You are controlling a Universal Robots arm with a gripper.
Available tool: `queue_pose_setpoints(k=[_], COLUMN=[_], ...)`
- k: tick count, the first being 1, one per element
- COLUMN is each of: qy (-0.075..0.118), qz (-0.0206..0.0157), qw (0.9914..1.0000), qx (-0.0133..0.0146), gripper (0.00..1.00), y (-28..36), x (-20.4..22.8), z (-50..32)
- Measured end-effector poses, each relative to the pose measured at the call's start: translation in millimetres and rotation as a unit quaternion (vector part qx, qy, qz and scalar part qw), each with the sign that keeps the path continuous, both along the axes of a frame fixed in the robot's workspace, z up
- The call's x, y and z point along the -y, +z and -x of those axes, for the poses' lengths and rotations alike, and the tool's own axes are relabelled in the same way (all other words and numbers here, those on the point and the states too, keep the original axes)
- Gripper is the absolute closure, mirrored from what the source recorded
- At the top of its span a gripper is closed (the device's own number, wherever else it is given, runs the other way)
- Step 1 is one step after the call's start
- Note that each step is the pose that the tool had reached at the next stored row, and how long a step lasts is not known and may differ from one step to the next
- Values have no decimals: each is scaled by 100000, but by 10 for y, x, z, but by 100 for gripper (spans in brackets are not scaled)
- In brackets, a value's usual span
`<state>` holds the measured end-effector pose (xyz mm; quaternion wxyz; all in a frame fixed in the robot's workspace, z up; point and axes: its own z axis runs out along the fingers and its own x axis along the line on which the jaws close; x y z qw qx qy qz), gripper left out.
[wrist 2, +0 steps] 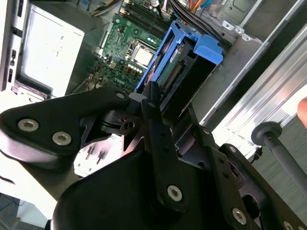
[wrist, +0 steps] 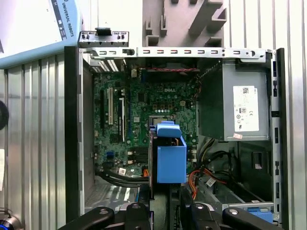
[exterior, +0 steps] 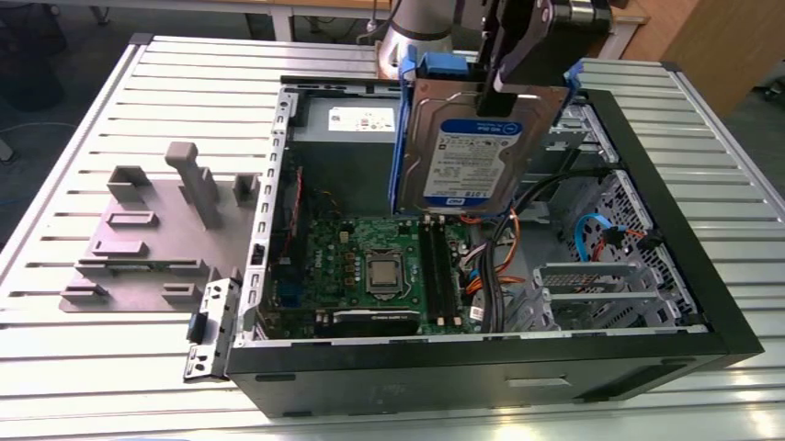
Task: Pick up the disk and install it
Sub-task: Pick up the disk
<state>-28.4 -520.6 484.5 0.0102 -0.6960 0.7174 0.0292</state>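
The disk [exterior: 470, 152] is a silver-grey hard drive with a white-and-blue label in a blue carrier bracket. It hangs upright in the air above the open computer case [exterior: 491, 363]. My gripper [exterior: 501, 96] is shut on its upper edge. In the second wrist view the disk [wrist 2: 184, 67] sticks out beyond the black fingers [wrist 2: 152, 103], over the motherboard. In the first wrist view the blue bracket end of the disk [wrist: 171, 155] sits between the jaws of the gripper [wrist: 166, 207], above the middle of the case.
The case lies on its side on a slatted metal table [exterior: 123, 367], with the motherboard [exterior: 381, 266], power supply [exterior: 356, 119], cables and a metal drive cage [exterior: 595, 294] inside. A grey plastic slotted holder stand [exterior: 147, 239] stands at the exterior view's left.
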Motion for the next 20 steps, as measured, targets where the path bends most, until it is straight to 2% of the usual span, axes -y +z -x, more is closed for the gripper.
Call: queue_pose_setpoints(k=[7,20], qy=[1,-1], qz=[3,-2], qw=[100000,100000], qx=[-1,1], gripper=[65,65], y=[-3,-11], x=[132,346], z=[-2,-4])
